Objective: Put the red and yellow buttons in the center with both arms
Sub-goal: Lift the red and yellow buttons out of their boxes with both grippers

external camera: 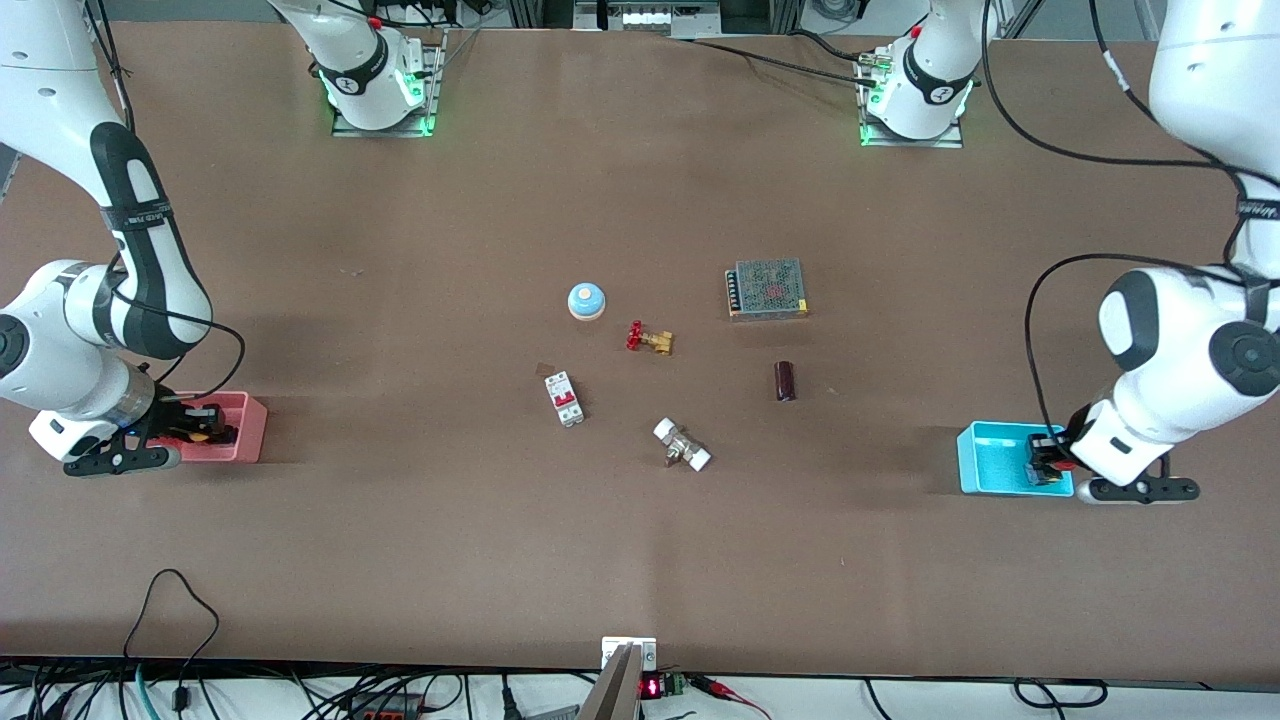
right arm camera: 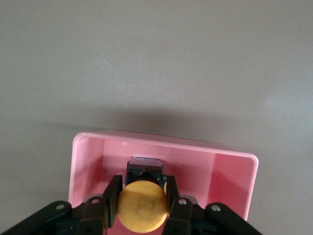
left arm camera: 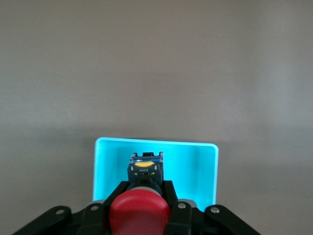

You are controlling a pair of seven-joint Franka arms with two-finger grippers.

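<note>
Pinching the red button [left arm camera: 139, 211] over the cyan tray [left arm camera: 205, 169], the left gripper [left arm camera: 140, 196] clamps its black body, as the right gripper [right arm camera: 142, 196] does the yellow button [right arm camera: 143, 205] over the pink tray [right arm camera: 230, 171]; both look light, rigid, slippery-capped.

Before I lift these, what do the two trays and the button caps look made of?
Pink tray and cyan tray: likely molded plastic, smooth, slightly glossy walls. Red cap and yellow cap: probably hard plastic with a soft sheen, yellow faintly embossed.

Red button [left arm camera: 139, 214] cap seemingly edge-cropped
</note>
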